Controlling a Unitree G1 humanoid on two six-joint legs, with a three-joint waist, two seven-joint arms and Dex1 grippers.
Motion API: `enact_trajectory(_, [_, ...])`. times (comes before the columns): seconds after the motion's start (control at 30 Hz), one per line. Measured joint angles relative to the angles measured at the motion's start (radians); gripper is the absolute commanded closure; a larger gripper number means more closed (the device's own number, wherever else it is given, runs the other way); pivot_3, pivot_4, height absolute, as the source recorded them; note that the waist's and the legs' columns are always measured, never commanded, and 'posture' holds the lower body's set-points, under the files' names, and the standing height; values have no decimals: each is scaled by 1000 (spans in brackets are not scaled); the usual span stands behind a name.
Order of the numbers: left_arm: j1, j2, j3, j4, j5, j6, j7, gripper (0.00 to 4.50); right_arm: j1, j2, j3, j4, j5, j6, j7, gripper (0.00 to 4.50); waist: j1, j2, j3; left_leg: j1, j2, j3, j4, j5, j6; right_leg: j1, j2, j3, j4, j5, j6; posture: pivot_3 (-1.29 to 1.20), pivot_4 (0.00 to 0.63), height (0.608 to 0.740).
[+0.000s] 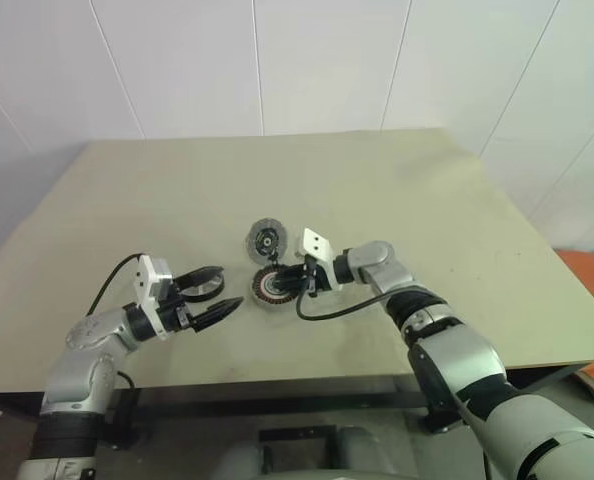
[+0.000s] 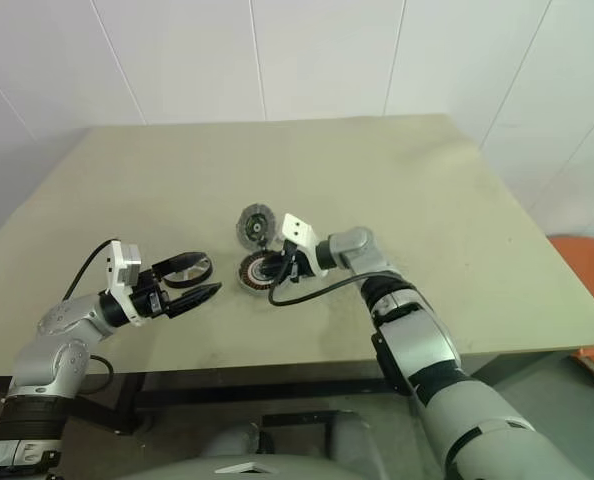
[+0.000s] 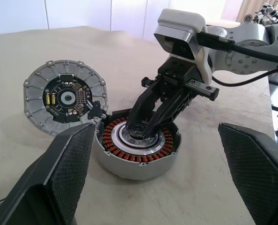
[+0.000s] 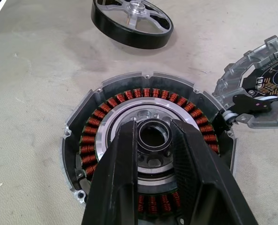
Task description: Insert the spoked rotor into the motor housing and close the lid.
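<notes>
right pincer [image 4: 153,125] | clasps motor housing [image 4: 78,127] hub; spoked rotor [image 4: 132,21] beyond, apart

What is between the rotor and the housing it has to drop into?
The right gripper has its fingers on the housing's centre hub, right where the rotor must go. The lid lies open beside it, out of the way.

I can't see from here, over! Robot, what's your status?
Left claw open, empty. Right claw pinching motor housing at its hub. Spoked rotor on table, not in yet; lid open. Only that claw in the way.
</notes>
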Motion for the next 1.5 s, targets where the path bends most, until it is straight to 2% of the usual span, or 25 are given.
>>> enact_trajectory(1.5, [-12,-19,-17,42,1,-2,-4,0,7,-5,-14,-10,-4,21,-23,3833,0,0,-2,2,0,-1,0,1,1,1,1,0,1,0,0,0,0,740])
